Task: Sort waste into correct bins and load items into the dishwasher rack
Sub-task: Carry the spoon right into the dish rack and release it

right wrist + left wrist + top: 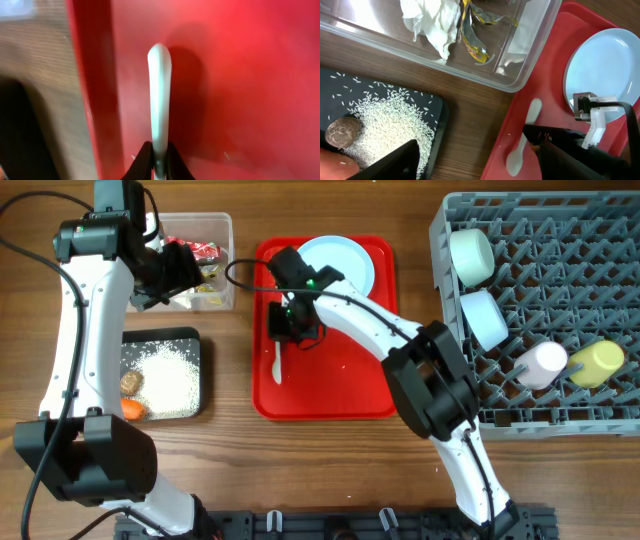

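Note:
My right gripper (282, 325) is shut on the handle of the white spoon (277, 360), which lies at the left edge of the red tray; the right wrist view shows the fingers (159, 160) pinching the spoon (159, 100). The light blue plate (345, 265) sits on the tray behind it. My left gripper (185, 275) is open and empty beside the clear tub (225, 225), which holds the tissue (432, 25) and wrappers (470, 35). The black tray (195, 335) holds rice (170, 380), the brown lump (131, 383) and the carrot (133, 410).
The grey rack (560, 410) at the right holds two light blue bowls (470, 255) (483, 318), the pink cup (540, 365) and the yellow cup (597, 362). The red tray (330, 395) lies mid-table. Bare wood separates the black tray and the red tray.

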`<state>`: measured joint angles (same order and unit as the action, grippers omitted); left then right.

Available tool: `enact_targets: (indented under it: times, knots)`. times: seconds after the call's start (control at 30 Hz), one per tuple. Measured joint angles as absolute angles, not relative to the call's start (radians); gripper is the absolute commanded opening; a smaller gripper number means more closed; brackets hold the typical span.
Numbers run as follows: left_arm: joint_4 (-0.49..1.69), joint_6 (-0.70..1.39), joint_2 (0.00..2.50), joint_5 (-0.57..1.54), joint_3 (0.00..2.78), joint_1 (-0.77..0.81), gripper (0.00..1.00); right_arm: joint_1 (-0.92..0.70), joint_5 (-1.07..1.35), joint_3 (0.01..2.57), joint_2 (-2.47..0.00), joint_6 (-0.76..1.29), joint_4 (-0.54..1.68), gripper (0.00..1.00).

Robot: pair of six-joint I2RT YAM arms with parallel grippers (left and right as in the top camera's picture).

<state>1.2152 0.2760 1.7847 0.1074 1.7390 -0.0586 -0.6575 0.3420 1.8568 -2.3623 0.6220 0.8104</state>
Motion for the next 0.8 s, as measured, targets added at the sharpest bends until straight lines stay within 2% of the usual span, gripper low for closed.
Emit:
enact_targets:
  times: [0.17,0.33,0.63,0.8]
  knots:
    - [1.216,0.276,1.785,0.107,1.739,-0.059,0.82,-0.597,0.363,1.873,-2.364,0.522,0.875,0.04]
    - [1.211,0.276,1.785,0.107,1.739,-0.059,0.85,-0.46,0.358,1.856,-2.309,0.466,0.913,0.04]
    - [1.208,0.276,1.785,0.107,1.739,-0.059,0.85,-0.191,0.347,1.856,-1.822,0.453,0.894,0.04]
    - [1.208,0.276,1.785,0.107,1.739,-0.059,0.85,-0.058,0.346,1.856,-1.682,0.44,0.952,0.04]
